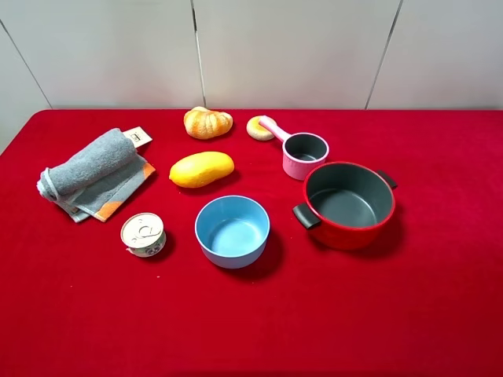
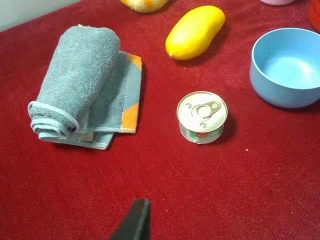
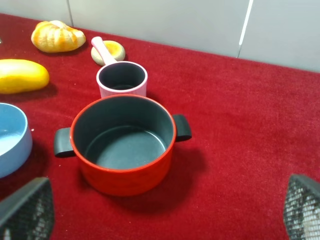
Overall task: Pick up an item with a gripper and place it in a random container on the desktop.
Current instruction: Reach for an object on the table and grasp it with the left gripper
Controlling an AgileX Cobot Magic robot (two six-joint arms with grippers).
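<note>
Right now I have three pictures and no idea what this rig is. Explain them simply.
A two-armed robot works over a red table. One picture comes from a camera mounted high; the other two come from cameras on each wrist. On the table lie a rolled towel, a can, a mango, a blue bowl, a red pot, a pink saucepan, a bread roll and a small ring-shaped piece. The right gripper is open and empty. Only one tip of the left gripper shows, and it touches nothing.
</note>
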